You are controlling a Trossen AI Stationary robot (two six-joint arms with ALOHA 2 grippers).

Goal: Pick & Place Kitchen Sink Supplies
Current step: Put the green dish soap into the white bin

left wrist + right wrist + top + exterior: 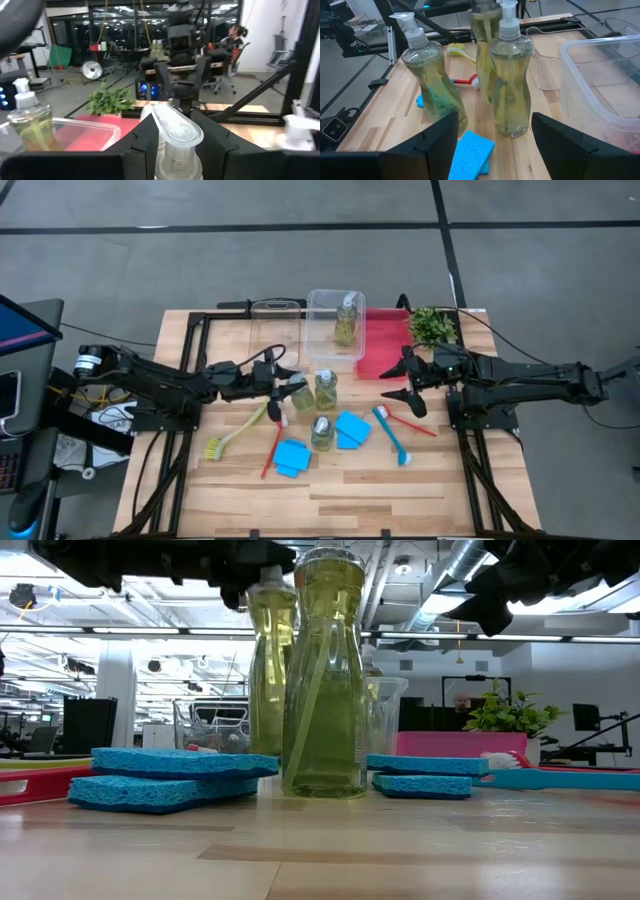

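Four clear bottles of yellow-green liquid show. One stands in the clear bin (345,320), and two stand mid-table (326,388) (323,432). The fourth bottle (301,395) sits in my left gripper (290,392), which is shut on it. A yellow-green brush (230,435), red brushes (273,445) (412,423), a blue brush (392,432) and blue sponges (291,457) (351,429) lie flat on the table. My right gripper (412,385) hangs open by the red bin, touching nothing. Through its fingers (495,127) I see the two free bottles (512,80) (427,75). My left gripper (177,145) pinches the fourth bottle just under its pump head (175,134), one finger (142,142) on each side. The fingers come in level from the table's left. The bottle (270,660) stays upright, and a sponge hides its base in the low view.
A red bin (385,345) and a small leafy plant (432,325) sit at the far right. A smaller clear bin (277,315) stands left of the larger clear bin (318,305). Bare wood lies along the near edge (330,505).
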